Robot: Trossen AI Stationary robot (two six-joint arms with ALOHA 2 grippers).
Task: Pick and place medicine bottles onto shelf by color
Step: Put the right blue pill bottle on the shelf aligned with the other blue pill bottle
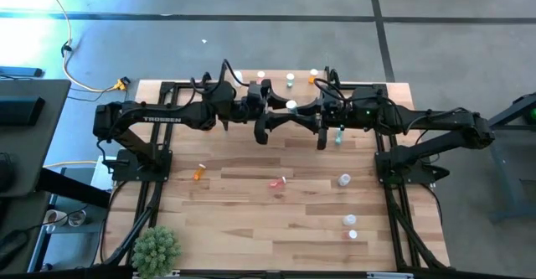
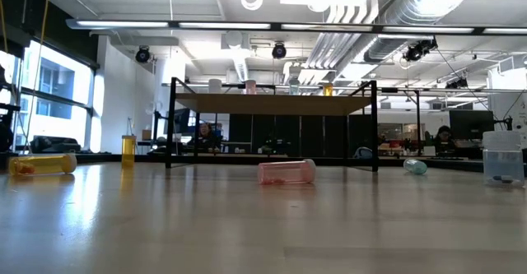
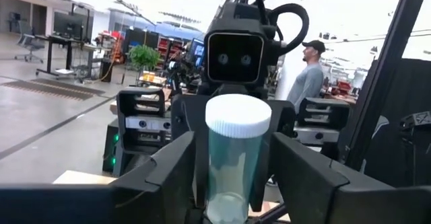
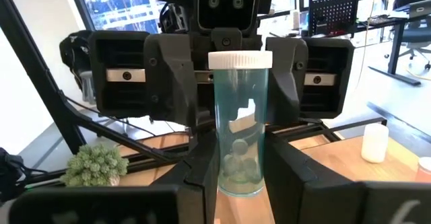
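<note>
Both grippers are meeting mid-air above the shelf (image 1: 276, 82), looks like a handover. Right gripper (image 4: 242, 183) is clamping the green bottle (image 4: 240, 126) low on its body, keeping it upright, so the cap end is sticking up free. Left gripper (image 3: 232, 177) is straddling it, fingers parted, not visibly pinching yet. Bottle: smooth translucent cylinder, ribbed white cap, small pills inside.
</note>
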